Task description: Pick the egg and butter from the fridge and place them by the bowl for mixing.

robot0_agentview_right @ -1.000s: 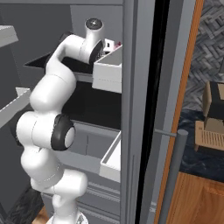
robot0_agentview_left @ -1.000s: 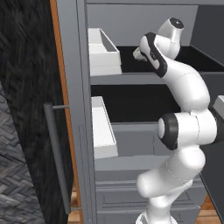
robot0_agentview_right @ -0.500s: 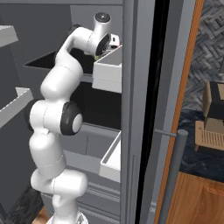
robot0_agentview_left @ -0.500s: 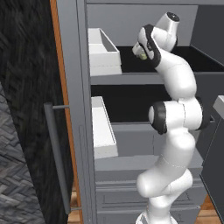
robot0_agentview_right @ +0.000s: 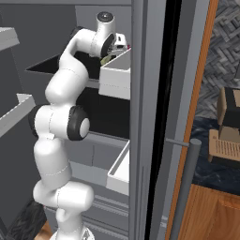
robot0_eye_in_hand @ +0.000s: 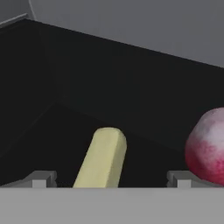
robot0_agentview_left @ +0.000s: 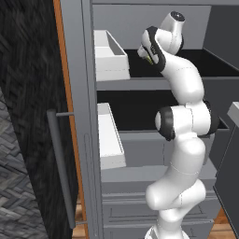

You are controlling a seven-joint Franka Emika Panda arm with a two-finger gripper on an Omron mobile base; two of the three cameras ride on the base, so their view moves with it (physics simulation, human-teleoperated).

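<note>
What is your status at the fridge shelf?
Gripper open, astride the butter. Butter lies on black shelf. Red round item close beside, right of view.

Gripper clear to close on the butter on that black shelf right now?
Probably yes. In the hand view the butter lies between the open gripper's fingertips, with bare shelf around it. The dark red round item sits off to one side, outside the jaws.

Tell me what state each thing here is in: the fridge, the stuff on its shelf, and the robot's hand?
fridge: doors open, black shelves exposed.
butter: lying flat on the black shelf, between the fingertips, not gripped.
red round item: resting on the same shelf, beside the butter, apart from it.
hand: open, reaching into the upper shelf.
</note>
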